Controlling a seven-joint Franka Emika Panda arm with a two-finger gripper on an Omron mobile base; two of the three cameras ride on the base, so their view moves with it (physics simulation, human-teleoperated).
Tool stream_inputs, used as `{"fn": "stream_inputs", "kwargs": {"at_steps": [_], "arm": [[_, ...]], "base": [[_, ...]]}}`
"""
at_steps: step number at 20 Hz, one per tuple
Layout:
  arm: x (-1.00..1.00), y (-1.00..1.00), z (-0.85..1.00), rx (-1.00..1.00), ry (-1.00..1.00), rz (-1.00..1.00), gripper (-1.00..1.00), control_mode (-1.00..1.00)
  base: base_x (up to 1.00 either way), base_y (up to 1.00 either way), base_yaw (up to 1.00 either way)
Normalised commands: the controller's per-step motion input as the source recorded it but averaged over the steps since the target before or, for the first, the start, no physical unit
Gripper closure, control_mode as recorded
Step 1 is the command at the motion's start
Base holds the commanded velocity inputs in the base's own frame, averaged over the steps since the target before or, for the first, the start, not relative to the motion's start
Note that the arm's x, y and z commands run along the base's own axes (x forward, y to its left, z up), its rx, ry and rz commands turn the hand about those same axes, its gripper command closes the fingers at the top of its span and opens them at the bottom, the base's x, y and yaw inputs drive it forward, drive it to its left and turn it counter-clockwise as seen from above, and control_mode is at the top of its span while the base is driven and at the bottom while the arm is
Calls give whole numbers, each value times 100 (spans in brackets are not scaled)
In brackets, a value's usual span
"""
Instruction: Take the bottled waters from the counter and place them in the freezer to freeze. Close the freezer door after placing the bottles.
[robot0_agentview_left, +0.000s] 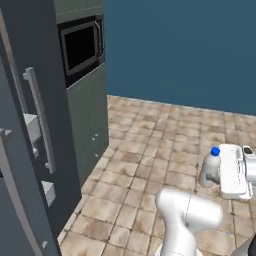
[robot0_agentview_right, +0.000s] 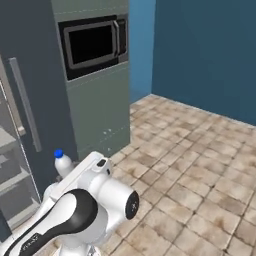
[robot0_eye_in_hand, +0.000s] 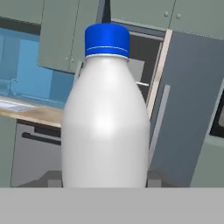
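Clamped in my claw is a small whitish plastic water bottle with a blue cap, held upright in the air above the tiled floor; in the hand view it stands right in front of the claw, close up.

Far off to the left of the claw stands the tall slate-grey freezer unit with its long grey bar handle. In the right base view its door looks open, with pale shelves showing inside. Beyond the bottle, the hand view shows a beige stone surface over a dark grey dishwasher front.

By my reckoning, one bottle is picked up and on its way. Setting it on a freezer shelf, dealing with the other bottle and closing the door are all left.
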Motion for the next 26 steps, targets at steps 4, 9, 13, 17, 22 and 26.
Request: {"fn": "stream_inputs", "kwargs": {"at_steps": [4,9,13,17,22,26], "arm": [[0,0,0,0,0,0,100,100],[0,0,0,0,0,0,100,100],[0,0,0,0,0,0,100,100],[0,0,0,0,0,0,100,100],[0,0,0,0,0,0,100,100],[0,0,0,0,0,0,100,100]], "base": [[69,-26,66],[64,-17,75],[51,-21,75],[51,-10,75],[19,-26,57],[26,-43,39]]}}
